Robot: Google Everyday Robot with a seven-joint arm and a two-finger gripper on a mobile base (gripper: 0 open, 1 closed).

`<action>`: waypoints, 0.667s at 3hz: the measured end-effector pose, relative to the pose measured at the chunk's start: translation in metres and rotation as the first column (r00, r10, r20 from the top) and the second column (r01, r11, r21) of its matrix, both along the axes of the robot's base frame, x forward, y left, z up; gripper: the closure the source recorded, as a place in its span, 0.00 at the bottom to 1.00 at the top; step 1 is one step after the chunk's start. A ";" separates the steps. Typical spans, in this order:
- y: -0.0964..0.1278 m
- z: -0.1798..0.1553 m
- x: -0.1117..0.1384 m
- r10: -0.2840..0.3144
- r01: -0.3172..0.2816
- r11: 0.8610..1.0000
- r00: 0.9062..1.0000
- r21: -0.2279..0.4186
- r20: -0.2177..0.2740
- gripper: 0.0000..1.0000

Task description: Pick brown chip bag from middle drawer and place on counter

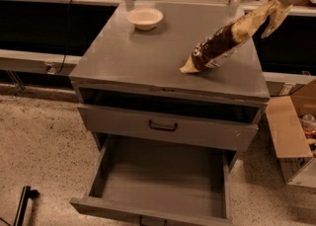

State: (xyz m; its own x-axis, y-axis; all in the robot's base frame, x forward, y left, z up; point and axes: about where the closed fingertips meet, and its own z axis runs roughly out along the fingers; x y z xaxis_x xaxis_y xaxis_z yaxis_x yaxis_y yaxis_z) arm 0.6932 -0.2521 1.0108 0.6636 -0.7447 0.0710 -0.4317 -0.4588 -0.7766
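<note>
The brown chip bag leans at a low slant over the right side of the counter. Its lower cream end touches the counter top and its upper end is up at the top right. My gripper is at the top right corner of the camera view, open at the bag's upper end. The middle drawer is pulled wide open below, and its floor shows nothing in it.
A small cream bowl sits at the counter's back left. A shallower drawer front with a dark handle is above the open drawer. An open cardboard box stands on the floor at the right. A black object lies at the lower left.
</note>
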 end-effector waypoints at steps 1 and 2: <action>0.012 -0.006 0.002 0.035 -0.035 0.999 0.999 -0.003 -0.013 0.00; 0.066 -0.003 -0.001 0.156 -0.157 0.983 0.988 -0.097 -0.013 0.00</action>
State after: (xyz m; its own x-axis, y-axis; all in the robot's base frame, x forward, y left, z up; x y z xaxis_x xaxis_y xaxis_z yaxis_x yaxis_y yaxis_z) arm 0.6924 -0.1865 1.0080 0.7719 -0.6215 0.1342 -0.3525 -0.5940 -0.7231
